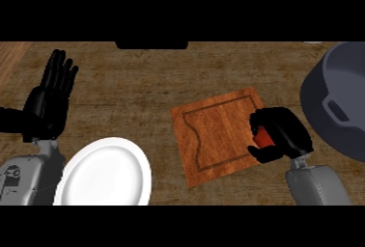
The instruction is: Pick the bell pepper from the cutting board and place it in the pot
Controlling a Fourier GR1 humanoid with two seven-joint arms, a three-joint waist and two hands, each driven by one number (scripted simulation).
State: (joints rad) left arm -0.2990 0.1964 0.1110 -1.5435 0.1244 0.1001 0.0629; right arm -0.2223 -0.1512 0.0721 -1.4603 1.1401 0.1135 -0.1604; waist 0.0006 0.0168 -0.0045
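Red bell pepper [263, 137], clutched in right hand [284, 135], sits at cutting board [214, 140] edge beside pot [335, 106].

I take the cutting board [217, 137] as my reference. The bell pepper [264, 137] sits at its right edge, inside my right hand [281, 135]. The pot [335, 103] stands right of the board; the plate [107, 176] lies lower left; my left hand [49, 103] rests far left.

Light is dim and even, with no clear source. The counter [143, 82] looks soft and slightly blurred. The white plate [107, 173] is brightest, without glare. The pot [342, 91] shows faint shading.
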